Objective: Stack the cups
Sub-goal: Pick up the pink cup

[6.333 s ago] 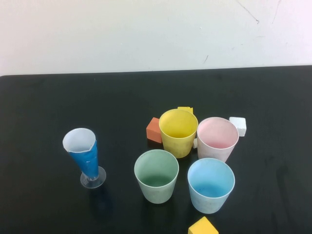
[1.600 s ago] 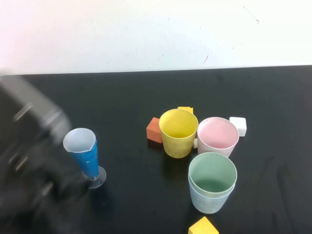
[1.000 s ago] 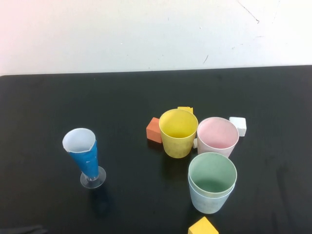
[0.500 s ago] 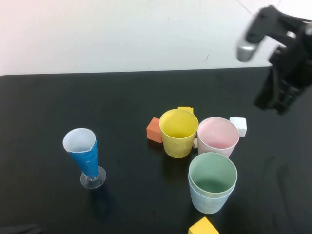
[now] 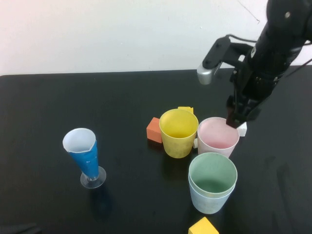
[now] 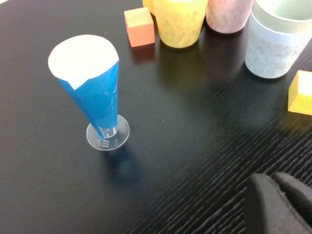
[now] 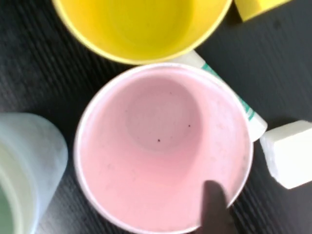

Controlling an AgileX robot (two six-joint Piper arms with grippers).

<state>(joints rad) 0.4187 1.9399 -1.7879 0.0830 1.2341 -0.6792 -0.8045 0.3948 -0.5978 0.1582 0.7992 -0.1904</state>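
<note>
Hovering over the far rim of the pink cup (image 5: 218, 136), the right tool (image 5: 237, 118) shows one dark fingertip (image 7: 214, 202) inside that rim; the tool is open; whether its fingers are moving cannot be told. Crowding the pink cup are the yellow cup (image 5: 178, 132) just beside it, a white block (image 5: 239, 126) behind it, and a white tube (image 7: 229, 92) wedged between the two cups. Nearer than the pink cup, the green cup (image 5: 212, 173) sits nested in the blue cup (image 5: 209, 200). An orange block (image 5: 154, 129) touches the yellow cup's other side. A cone glass (image 5: 85, 153) stands well apart on the bench (image 5: 73, 107). Only a dark edge of the left tool (image 6: 278, 202) shows near that glass; it is shut and empty.
</note>
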